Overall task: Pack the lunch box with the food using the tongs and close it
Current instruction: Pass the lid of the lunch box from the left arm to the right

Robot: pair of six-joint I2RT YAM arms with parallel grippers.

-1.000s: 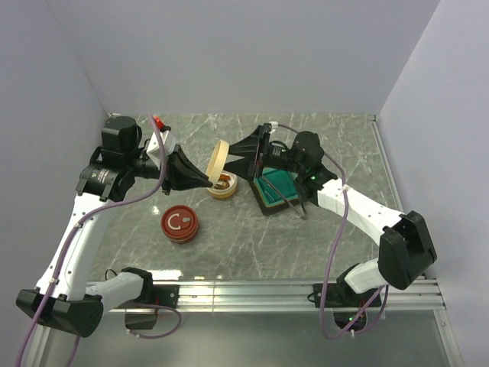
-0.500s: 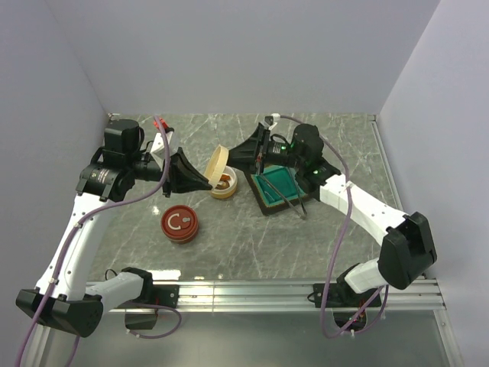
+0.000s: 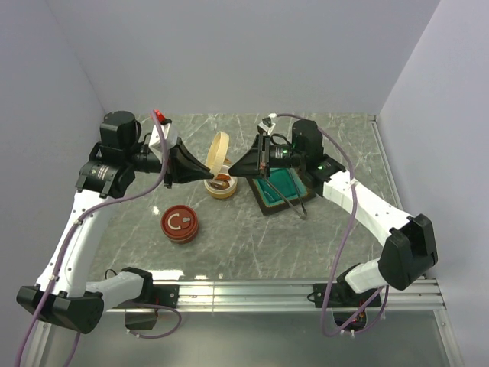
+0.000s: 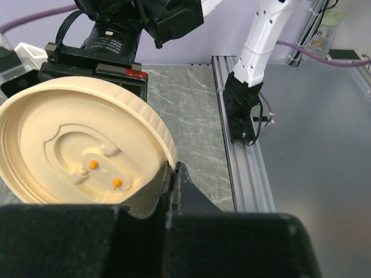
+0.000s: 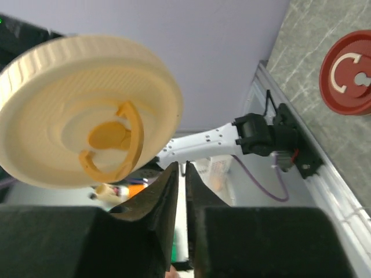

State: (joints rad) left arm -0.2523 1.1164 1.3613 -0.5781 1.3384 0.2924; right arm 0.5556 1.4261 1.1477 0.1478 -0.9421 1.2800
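The left gripper (image 3: 208, 176) is pinching the cream round plastic lid (image 3: 219, 153) by its rim, jaws clamped tight, holding it upright on edge over the cream round lunch box (image 3: 221, 194). The right gripper (image 3: 233, 169) is sitting just off the lid's outer face with its fingers (image 5: 168, 185) almost together. They are not gripping it. Brown food (image 3: 223, 181) is showing inside the box. The slim dark grey metal tongs (image 3: 293, 200) are lying on the square teal tray (image 3: 276, 183) just right of the box, held by nobody, too thin here to tell whether their arms are apart.
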